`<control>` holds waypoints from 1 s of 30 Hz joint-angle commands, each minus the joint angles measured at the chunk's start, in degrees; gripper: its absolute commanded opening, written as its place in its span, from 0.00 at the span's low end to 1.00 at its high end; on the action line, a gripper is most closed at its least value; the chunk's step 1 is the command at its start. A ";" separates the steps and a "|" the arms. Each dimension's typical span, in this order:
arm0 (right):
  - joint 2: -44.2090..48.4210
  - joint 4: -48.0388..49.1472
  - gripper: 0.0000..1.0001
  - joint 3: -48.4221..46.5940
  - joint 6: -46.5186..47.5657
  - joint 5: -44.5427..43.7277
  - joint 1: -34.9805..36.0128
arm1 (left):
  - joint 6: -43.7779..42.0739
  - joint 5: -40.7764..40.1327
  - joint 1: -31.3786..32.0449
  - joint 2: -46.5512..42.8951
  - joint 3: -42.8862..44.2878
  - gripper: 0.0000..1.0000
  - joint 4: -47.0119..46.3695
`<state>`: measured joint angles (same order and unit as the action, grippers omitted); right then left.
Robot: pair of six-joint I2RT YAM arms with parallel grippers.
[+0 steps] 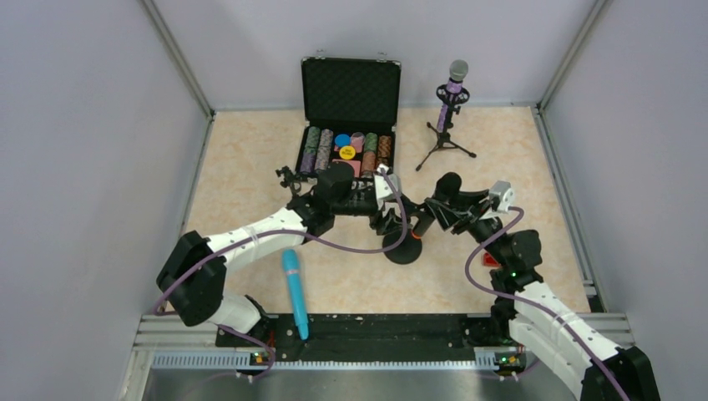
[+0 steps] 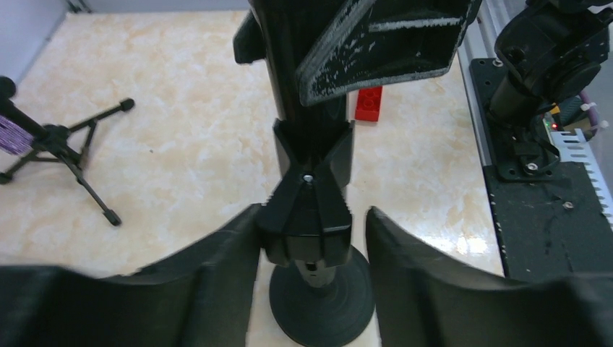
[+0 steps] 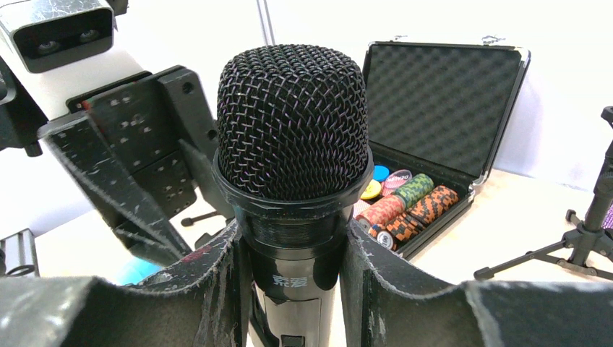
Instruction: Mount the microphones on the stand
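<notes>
The beige marbled worktop carries everything. At its back a black hard case stands open, its foam-lined lid upright and rows of poker chips in the tray. To the right of the case is a black tripod stand, which holds the glittery purple microphone with a silver grille upright in its clip, grille at the top.

In the middle of the worktop, between the two arms, stands a black round-base stand. The black microphone with an orange end leans over it, orange end down just above the base and mesh head up toward the right arm. In the left wrist view its shaft runs down into the stand's black clip.

The right hand is clamped on this microphone's body just under the mesh head, one finger pressed to each side. The left hand is parted around the clip, one finger on each side with worktop showing past the right one, and grips nothing.

The all-turquoise microphone lies flat on the worktop near the front edge, beside the left arm and well apart from both stands. A small red block lies on the worktop beyond the round-base stand, near the right arm's base.
</notes>
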<state>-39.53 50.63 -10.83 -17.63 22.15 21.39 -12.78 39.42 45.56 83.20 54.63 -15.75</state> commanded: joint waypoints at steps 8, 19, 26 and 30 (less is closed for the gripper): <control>2.09 2.13 0.00 -0.75 0.94 0.57 1.31 | 0.89 0.05 0.09 -2.33 -0.40 0.99 0.26; 2.26 1.26 0.00 -0.58 0.72 1.02 1.29 | 2.17 -0.63 -0.99 -1.41 0.92 0.99 -2.31; 2.34 0.74 0.00 -0.51 0.58 0.96 1.30 | 0.47 -0.34 -1.18 -0.08 2.41 0.98 -1.70; 2.41 0.65 0.00 -0.68 0.52 1.11 1.32 | 0.30 0.19 -1.26 0.79 3.55 0.96 -1.67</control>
<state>-37.98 48.58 -10.81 -17.10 22.35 21.74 -11.38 38.54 44.66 83.22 54.85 -15.07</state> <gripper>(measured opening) 0.396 0.971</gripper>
